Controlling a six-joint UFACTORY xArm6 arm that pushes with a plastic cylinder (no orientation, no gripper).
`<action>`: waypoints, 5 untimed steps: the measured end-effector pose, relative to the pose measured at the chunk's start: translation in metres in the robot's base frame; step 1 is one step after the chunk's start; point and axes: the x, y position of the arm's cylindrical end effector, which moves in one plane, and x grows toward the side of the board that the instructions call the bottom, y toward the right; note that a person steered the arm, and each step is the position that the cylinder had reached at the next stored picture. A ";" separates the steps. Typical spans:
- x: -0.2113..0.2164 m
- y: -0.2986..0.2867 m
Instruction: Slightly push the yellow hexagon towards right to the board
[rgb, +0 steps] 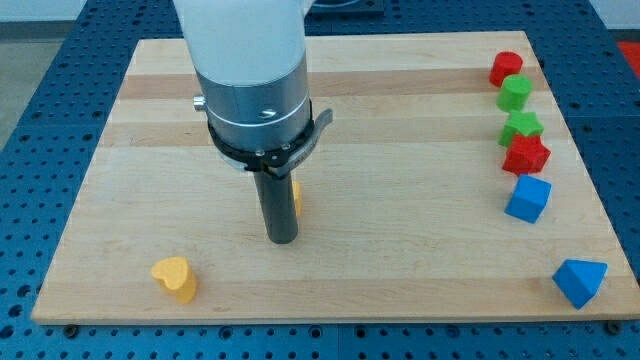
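Observation:
The rod stands near the board's middle and my tip rests on the wood. A yellow block, mostly hidden behind the rod, shows only as a sliver at the rod's right side, a little above the tip; its shape cannot be made out. A yellow heart-shaped block lies at the view's lower left, well left of the tip.
Wooden board on a blue perforated table. Along the view's right edge, top to bottom: a red block, a green block, a green star, a red star, a blue cube, a blue block.

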 end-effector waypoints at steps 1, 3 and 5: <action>0.003 -0.019; -0.017 -0.076; -0.045 -0.039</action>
